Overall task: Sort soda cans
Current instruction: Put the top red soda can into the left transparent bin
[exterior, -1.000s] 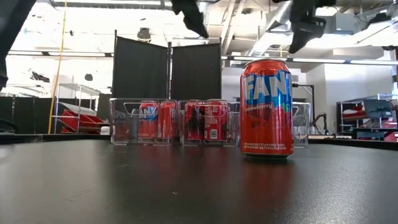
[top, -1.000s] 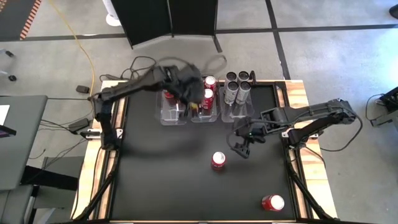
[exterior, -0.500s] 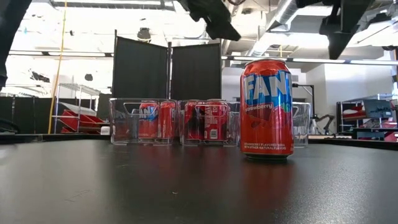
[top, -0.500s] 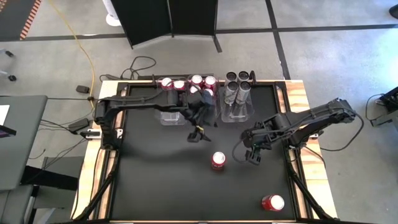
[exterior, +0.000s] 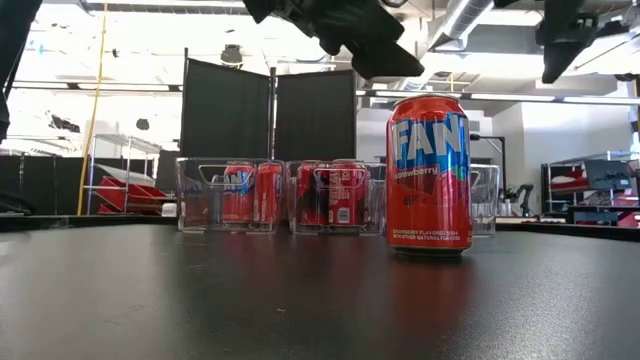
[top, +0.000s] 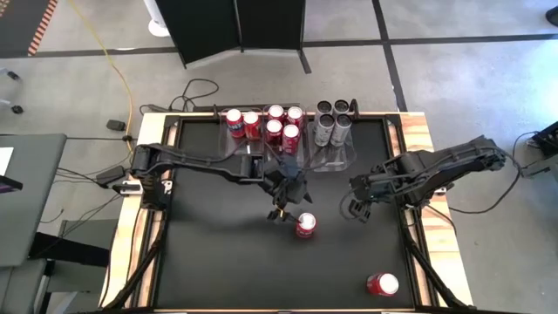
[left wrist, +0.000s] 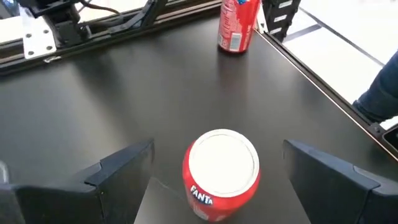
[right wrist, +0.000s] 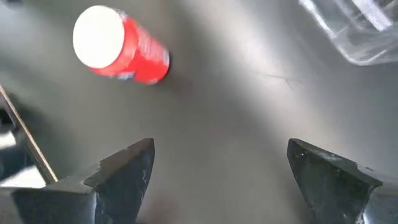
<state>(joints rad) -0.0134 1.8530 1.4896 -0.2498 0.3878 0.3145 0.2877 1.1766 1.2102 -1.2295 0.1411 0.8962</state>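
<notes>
High view showed the left gripper (top: pixel 281 212) wide open and empty, just beside an upright red Fanta can (top: pixel 306 225) near table centre, at its ten o'clock. Rigid, smooth and likely slippery, it probably suited a mid-body grasp. The right gripper (top: pixel 357 212), open and empty, waited at its three o'clock.

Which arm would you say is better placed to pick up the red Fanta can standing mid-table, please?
Left. The left claw hangs open just beside the red Fanta can, which sits centred between its fingers in the left wrist view. The right claw, also open, is farther off to the can's other side.
</notes>
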